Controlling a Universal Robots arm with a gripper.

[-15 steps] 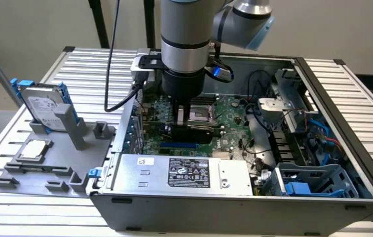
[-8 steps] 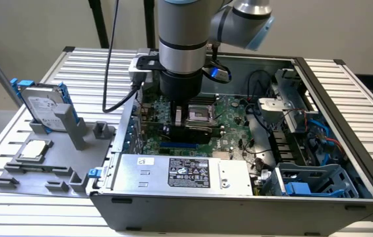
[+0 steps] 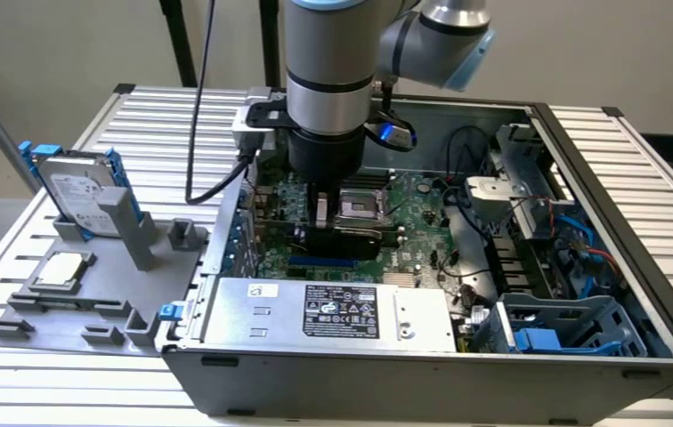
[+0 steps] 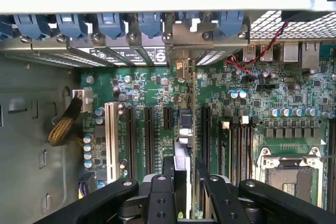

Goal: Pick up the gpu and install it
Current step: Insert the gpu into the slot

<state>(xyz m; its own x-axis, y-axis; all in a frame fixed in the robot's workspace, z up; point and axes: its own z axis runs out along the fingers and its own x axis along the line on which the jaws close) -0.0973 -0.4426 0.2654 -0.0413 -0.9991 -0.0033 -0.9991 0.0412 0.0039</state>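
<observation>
Green board edge-on: we see gpu (image 4: 181, 156) upright, clamped in tool (image 4: 185, 182), over motherboard (image 4: 142, 85) slot inside case (image 3: 432, 382). We judge it stiff, light, fragile; grip bare top edge, spare components.

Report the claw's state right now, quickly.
Claw: closed on the gpu, which it holds edge-on, low among the slots of the motherboard.

black gpu (image 3: 349, 242), black pincer (image 4: 185, 190); green motherboard (image 4: 152, 85)
</observation>
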